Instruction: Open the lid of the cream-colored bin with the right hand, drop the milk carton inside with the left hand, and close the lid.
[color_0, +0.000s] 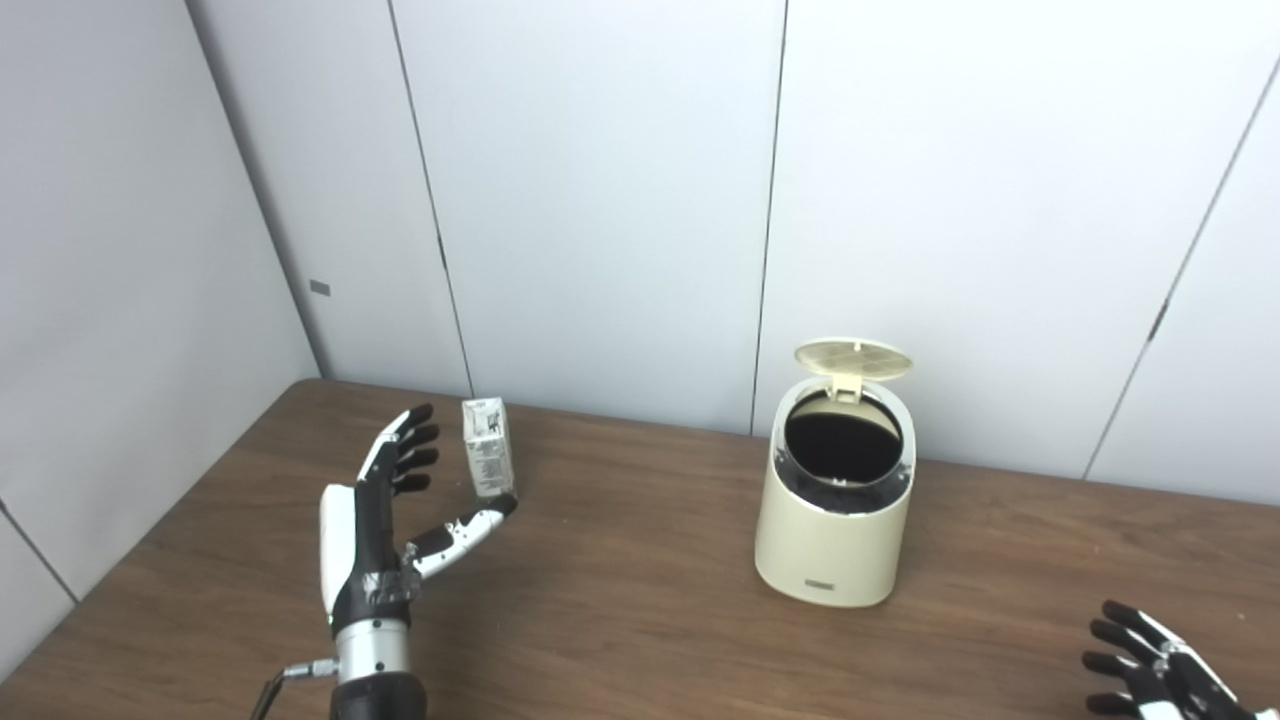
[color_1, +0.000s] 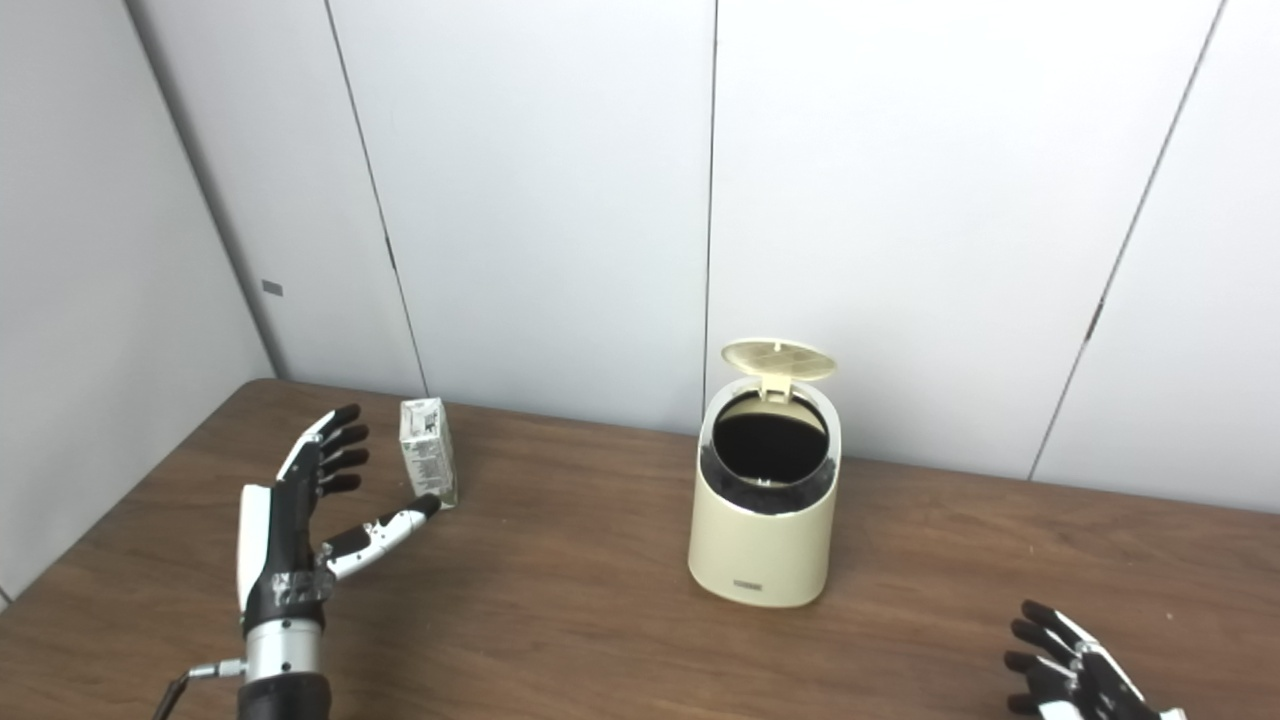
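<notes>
1. Left hand (color_0: 385, 510) is up over the table's (color_0: 620, 600) left side, palm facing right, fingers spread wide and thumb sticking out toward the carton. It's holding nothing.
2. The carton (color_0: 487, 446) stands upright on the table just right of that hand's fingers. The thumb tip looks like it's right at the carton's base, but actual contact is hard to call.
3. Further right, well apart from the carton, sits the bin (color_0: 835, 510). Its lid (color_0: 853, 358) is flipped up and back on the rear hinge, so the dark inside is wide open. Can't make out anything in there, it's just black.
4. Right hand (color_1: 1075, 670) is way down in the bottom right corner, near the table's front edge and well clear of the bin. Fingers are apart, gripping nothing, partly cut off by the frame.
</notes>
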